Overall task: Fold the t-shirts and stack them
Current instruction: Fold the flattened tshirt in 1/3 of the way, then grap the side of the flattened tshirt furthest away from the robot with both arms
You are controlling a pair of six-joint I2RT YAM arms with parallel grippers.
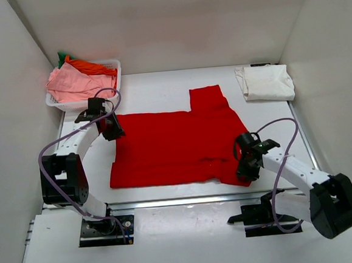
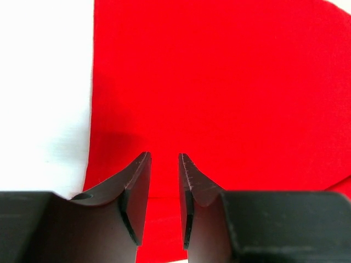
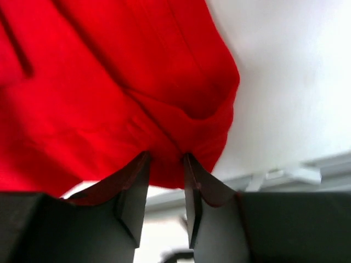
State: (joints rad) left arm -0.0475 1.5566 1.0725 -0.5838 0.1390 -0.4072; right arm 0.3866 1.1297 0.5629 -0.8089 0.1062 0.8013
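Observation:
A bright red t-shirt (image 1: 177, 143) lies spread across the middle of the table, one sleeve pointing to the back. My left gripper (image 1: 114, 131) hovers over its far left corner, jaws open, with flat red cloth (image 2: 230, 82) below and nothing pinched at the left gripper (image 2: 164, 159). My right gripper (image 1: 247, 170) is at the shirt's near right corner. In the right wrist view the red cloth (image 3: 109, 82) bunches into the right gripper (image 3: 166, 159), which is part open. A cream-white t-shirt (image 1: 266, 82) lies folded at the back right.
A white lattice basket (image 1: 115, 66) stands at the back left, holding a pink tee (image 1: 72, 85), an orange one (image 1: 91, 66) and a green one (image 1: 62, 56). White walls close in the table on three sides. A metal rail (image 1: 169, 202) runs along the near edge.

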